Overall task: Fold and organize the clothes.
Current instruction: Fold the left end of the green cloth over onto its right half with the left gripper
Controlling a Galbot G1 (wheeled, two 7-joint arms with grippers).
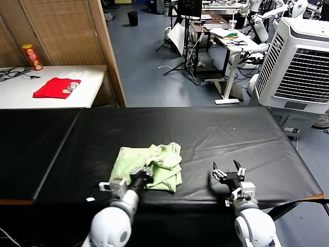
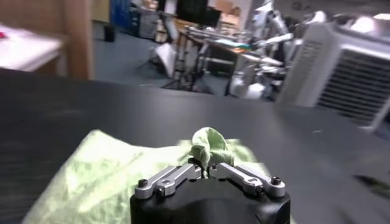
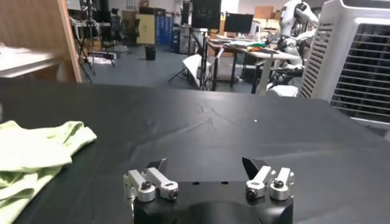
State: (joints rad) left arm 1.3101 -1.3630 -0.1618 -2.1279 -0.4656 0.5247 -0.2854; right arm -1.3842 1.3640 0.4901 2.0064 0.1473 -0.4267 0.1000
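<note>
Basically, the left gripper (image 1: 145,173) already owns the shirt. The T-shirt (image 1: 154,164) lies bunched on the black table (image 1: 216,134), a bit left of centre and close to the near edge. Its long axis runs roughly left to right, with a flatter panel on the left and a rumpled mass toward the right and far side.

The left gripper is above the middle of the fabric, jaws pinched narrow on a small puckered fold of cloth (image 2: 208,146) that stands up just beyond the fingertips. The rest of the shirt spreads out to its left and right, and toward the near side too. The arm comes in low from the near side, wrist about level, pointing far.

The right gripper (image 1: 229,173) is spread wide and holds nothing. It hovers over bare table, apart from the shirt, whose nearest edge (image 3: 73,137) is to its left. It has the same low, forward-pointing pose.

My read: the next move turns on the left arm's pinch, carrying the raised cloth to the right and letting it go. The right arm would have to travel left to help. The risk is thin fabric slipping from such a small bite.
</note>
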